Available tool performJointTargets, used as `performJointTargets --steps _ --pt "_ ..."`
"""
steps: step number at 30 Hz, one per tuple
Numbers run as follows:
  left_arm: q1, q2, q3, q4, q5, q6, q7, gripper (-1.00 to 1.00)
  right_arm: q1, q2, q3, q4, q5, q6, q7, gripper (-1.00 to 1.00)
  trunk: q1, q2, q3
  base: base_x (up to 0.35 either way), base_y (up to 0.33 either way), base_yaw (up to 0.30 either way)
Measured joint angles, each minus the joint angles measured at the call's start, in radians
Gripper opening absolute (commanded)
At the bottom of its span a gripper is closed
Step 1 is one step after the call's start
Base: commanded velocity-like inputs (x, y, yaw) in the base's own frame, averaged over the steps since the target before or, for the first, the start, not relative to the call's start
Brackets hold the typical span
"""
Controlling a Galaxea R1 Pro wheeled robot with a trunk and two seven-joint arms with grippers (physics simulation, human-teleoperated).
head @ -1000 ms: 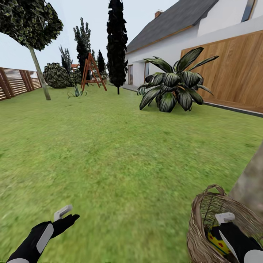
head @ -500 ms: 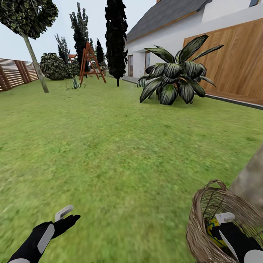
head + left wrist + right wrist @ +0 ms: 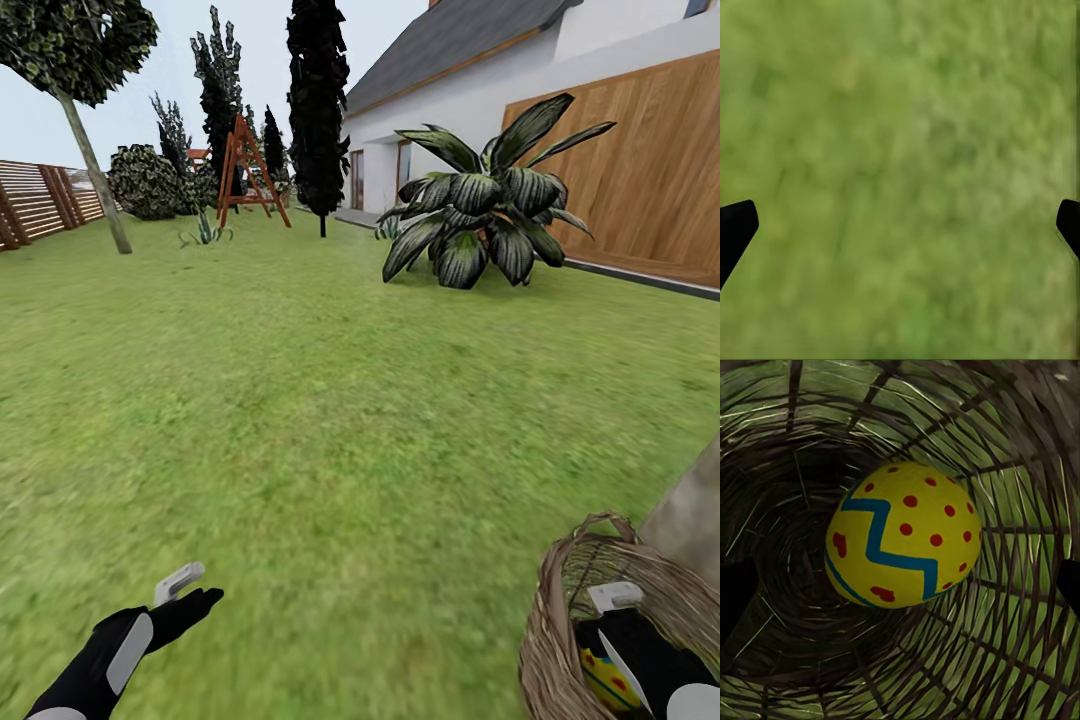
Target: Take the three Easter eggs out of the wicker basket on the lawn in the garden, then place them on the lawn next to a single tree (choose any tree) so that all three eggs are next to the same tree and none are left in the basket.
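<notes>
Right gripper point(image 3: 618, 612) sits down inside the wicker basket point(image 3: 548, 640), black wrist and white link showing above the rim. In the right wrist view its two dark fingertips point(image 3: 733, 600) stand at the opposite edges of the picture, spread wide, with nothing between them; a yellow egg point(image 3: 904, 535) lies ahead on the basket floor, apart from both tips. One blue zigzag band and scattered red dots on the egg; no lettering or brand marks anywhere. Shell smooth, rounded. Basket wall is brown woven strands, open enough that green grass shows through the gaps. From the head view part of a yellow egg with red dots point(image 3: 604, 680) peeks past the arm; the rest of the basket's inside is hidden by the arm and cut off at the picture's edge, so the egg count cannot be told.

Left gripper point(image 3: 185, 592) hangs over bare lawn point(image 3: 330, 420), black fingers wide apart, holding nothing; the wrist view there is blurred green turf.

Just behind the basket, a grey-brown trunk point(image 3: 690, 510), mottled, leaning, cut off at the frame edge. Farther out: a broad-leaved striped plant point(image 3: 480, 220), slatted wooden wall point(image 3: 640, 170), white house point(image 3: 470, 110), dark cypress point(image 3: 318, 110), a thin-trunked tree point(image 3: 85, 60), a reddish wooden swing frame point(image 3: 245, 170), fence point(image 3: 45, 205).
</notes>
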Motion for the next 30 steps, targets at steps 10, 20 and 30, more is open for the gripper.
performJointTargets --steps 10,20,30 --pt "0.0 0.0 0.0 0.0 0.0 0.0 0.0 1.0 0.0 0.0 0.0 0.0 0.001 0.001 0.0 1.0 0.0 0.0 0.0 0.075 -0.04 0.0" --pt "0.0 0.0 0.0 0.0 0.0 0.0 -0.001 1.0 0.0 0.0 0.0 0.0 0.001 0.0 0.0 1.0 0.0 0.0 0.0 0.088 -0.118 0.0" --pt "0.0 0.0 0.0 0.0 0.0 0.0 0.0 1.0 0.0 0.002 0.0 0.001 0.001 0.001 0.0 1.0 0.003 -0.001 -0.023 0.001 -0.002 0.0"
